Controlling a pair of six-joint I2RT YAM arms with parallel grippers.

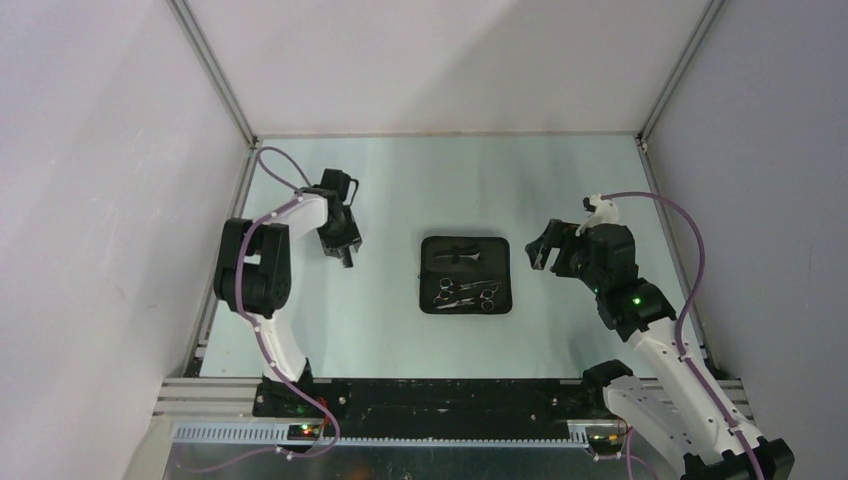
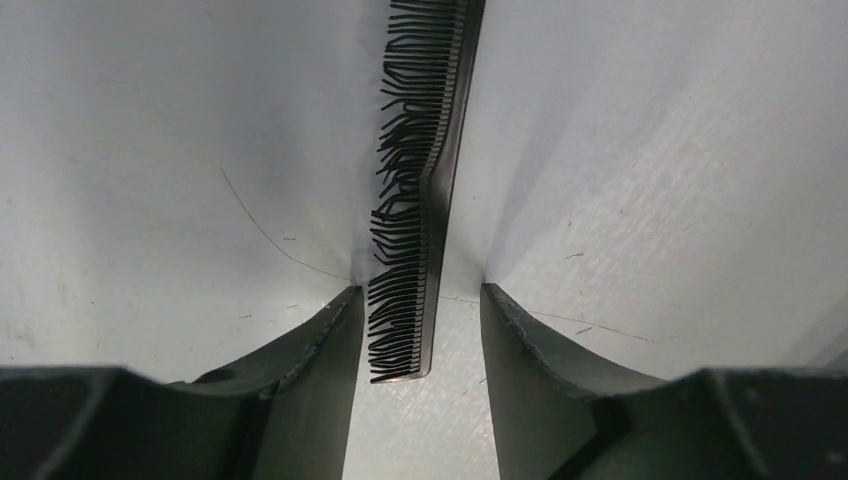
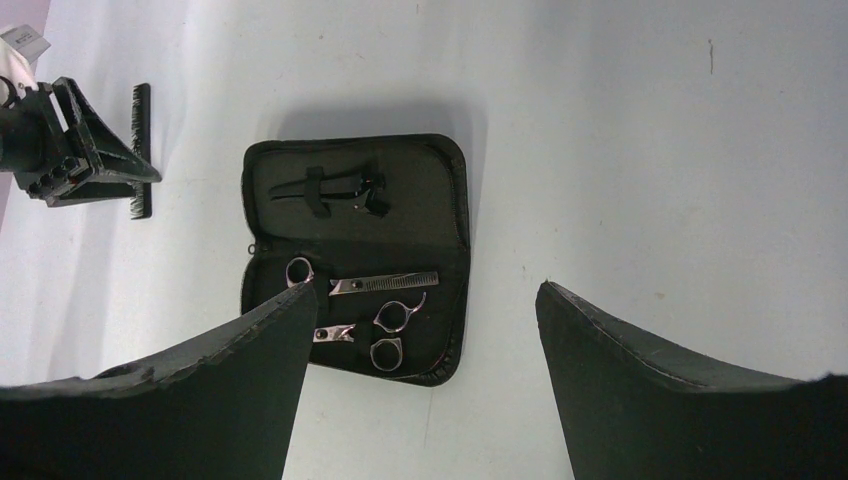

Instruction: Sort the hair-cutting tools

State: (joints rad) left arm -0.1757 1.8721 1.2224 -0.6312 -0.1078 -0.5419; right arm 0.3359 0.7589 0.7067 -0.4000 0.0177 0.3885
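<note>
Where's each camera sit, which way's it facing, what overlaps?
Top: above and behind, looking down on the table; left arm and right arm show.
Left wrist: down at the comb; left gripper's fingers flank it.
Right wrist: down at the open pouch; right gripper's fingers frame it.
Shared: both wrist views catch the comb.

light: bright, even | shadows: soft (beside pouch [image 3: 445,215]) | focus: sharp
</note>
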